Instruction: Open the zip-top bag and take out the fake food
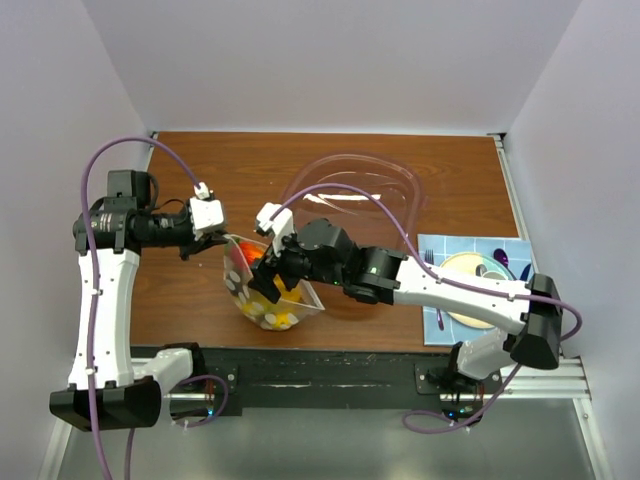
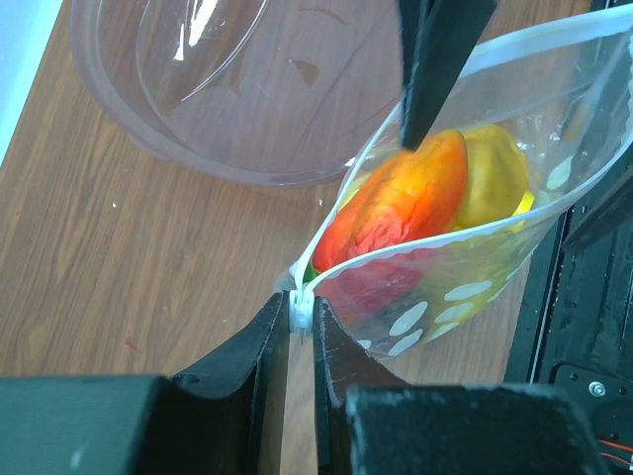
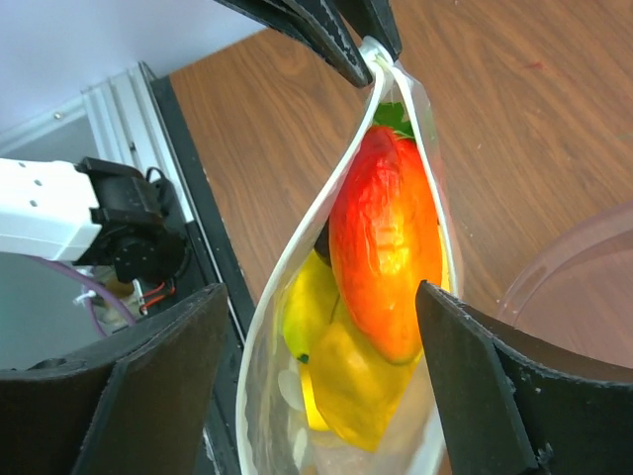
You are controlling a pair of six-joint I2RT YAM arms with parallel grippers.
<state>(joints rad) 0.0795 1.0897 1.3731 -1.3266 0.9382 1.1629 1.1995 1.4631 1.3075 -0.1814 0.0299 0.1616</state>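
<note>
The zip-top bag (image 1: 262,300), clear with white dots, hangs open-mouthed near the table's front edge. My left gripper (image 1: 226,240) is shut on the bag's zip corner, seen close in the left wrist view (image 2: 299,315). The fake food sits inside the bag: a red-orange fruit (image 2: 406,203) (image 3: 386,237) on top, with yellow pieces (image 3: 346,386) and a bit of green beneath. My right gripper (image 1: 272,272) is open over the bag's mouth (image 3: 318,297), one finger outside the left rim and the other (image 3: 475,376) beside the red-orange fruit. One of its fingers (image 2: 435,59) shows in the left wrist view.
A large clear pinkish bowl (image 1: 350,195) (image 2: 227,89) stands just behind the bag. A blue placemat (image 1: 436,325) with a plate (image 1: 478,290), spoon and fork lies at the right. The black rail (image 1: 330,365) runs along the table's near edge.
</note>
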